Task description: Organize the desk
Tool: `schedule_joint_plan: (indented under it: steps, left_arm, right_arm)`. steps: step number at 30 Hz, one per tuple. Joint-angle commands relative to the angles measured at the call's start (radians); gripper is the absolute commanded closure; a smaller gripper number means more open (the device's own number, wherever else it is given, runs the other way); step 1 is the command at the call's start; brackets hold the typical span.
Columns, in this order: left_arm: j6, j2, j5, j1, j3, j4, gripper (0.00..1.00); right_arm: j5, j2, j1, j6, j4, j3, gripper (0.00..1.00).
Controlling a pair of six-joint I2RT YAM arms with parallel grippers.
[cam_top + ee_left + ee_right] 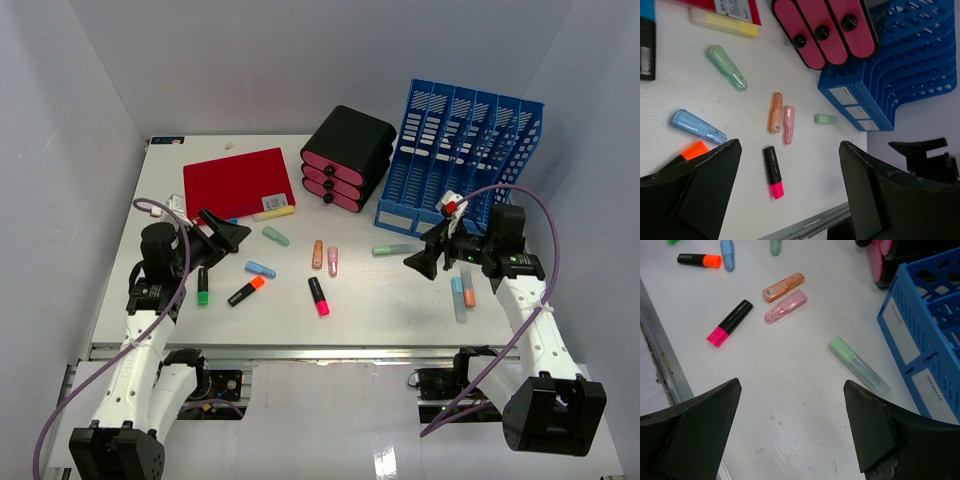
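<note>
The white desk (370, 320) carries the blue file rack (460, 150) at its far right corner and spreads left and forward from it to the metal rail. Just left of the rack sits a black-and-pink drawer unit (348, 155), and a red folder (238, 182) lies farther left. A mint pen (395, 249) lies just in front of the rack. Left of the pen, 2 markers, 1 orange (317, 253) and 1 pink (333, 260), lie side by side, with a black-and-pink highlighter (318, 296) nearer the rail. The right gripper (428, 250) hovers just in front of the rack, fingers spread wide and empty. The left gripper (232, 232) hovers well left of the rack, also released and grasping nothing.
</note>
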Motion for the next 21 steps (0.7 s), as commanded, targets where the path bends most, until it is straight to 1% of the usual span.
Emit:
schedule_joint_plan:
  steps: [1,3,5,8,10,12,15,17,21]
  left_arm:
    - [-0.166,0.019,-0.103,0.123,0.033,-0.100,0.08]
    - [-0.240,0.031,-0.115,0.162,0.011,-0.080,0.08]
    - [-0.342,0.084,-0.113,0.208,-0.030,-0.022,0.10]
    - [-0.436,0.202,-0.096,0.257,-0.065,0.089,0.21]
    - [-0.501,0.264,-0.114,0.266,-0.063,0.140,0.31]
    - [-0.522,0.335,-0.146,0.267,-0.038,0.157,0.36]
    - [-0.533,0.455,-0.223,0.267,0.020,0.144,0.38]
    - [-0.539,0.510,-0.245,0.267,0.046,0.168,0.37]
    - [-0.568,0.654,-0.247,0.267,0.080,0.242,0.32]
  right_arm:
    - [-0.140,-0.010,0.003,-0.079,0.002,-0.013,0.10]
    - [-0.138,-0.021,0.003,-0.083,0.004,-0.022,0.10]
    - [-0.148,-0.031,0.002,-0.088,0.010,-0.040,0.10]
    - [-0.149,-0.036,0.001,-0.098,0.009,-0.052,0.10]
    - [-0.151,-0.038,0.001,-0.102,0.009,-0.058,0.10]
    - [-0.153,-0.037,0.001,-0.102,0.009,-0.061,0.10]
    - [-0.158,-0.032,0.001,-0.103,0.009,-0.058,0.10]
    - [-0.165,-0.026,0.001,-0.100,0.009,-0.054,0.10]
    - [-0.179,-0.019,0.001,-0.100,0.007,-0.055,0.10]
